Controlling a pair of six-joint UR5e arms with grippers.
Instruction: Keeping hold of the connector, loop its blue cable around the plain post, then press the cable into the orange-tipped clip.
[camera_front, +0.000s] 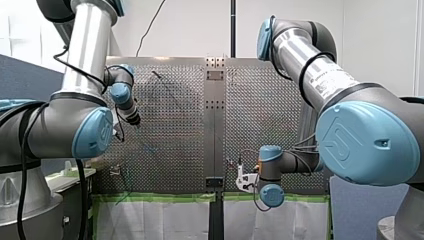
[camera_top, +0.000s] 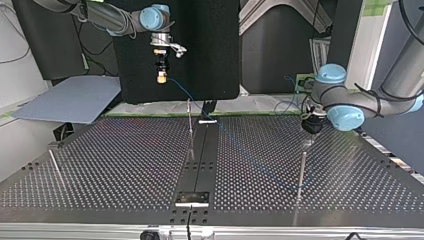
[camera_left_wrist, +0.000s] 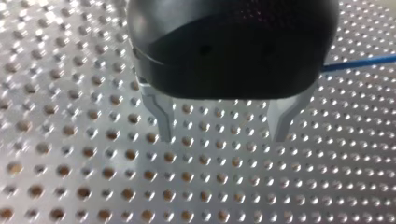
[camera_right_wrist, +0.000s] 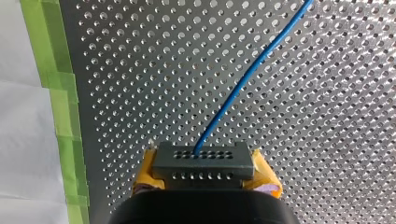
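My right end effector (camera_top: 161, 76) pinched the connector (camera_right_wrist: 204, 161) above the bench's (camera_top: 125, 165) edge, its blue cable (camera_right_wrist: 237, 95) slanting away across the bench toward the post (camera_top: 302, 175) nearer my left end effector (camera_left_wrist: 223, 134), which hung spread and empty.

The cable (camera_right_wrist: 245, 79) is blue, the connector (camera_right_wrist: 203, 164) grey, tape (camera_right_wrist: 46, 46) green.

Robotics laboratory. A wide steel counter (camera_top: 115, 165), drilled all over with a regular grid of small holes, is edged with bright green tape (camera_front: 165, 198). Two industrial robot arms of grey metal with pale blue joint caps reach over it from either side: my left arm (camera_front: 75, 125) and my right arm (camera_front: 360, 135). Thin upright metal posts (camera_top: 302, 170) stand on the counter. Bare white walls (camera_front: 380, 40) rise behind.
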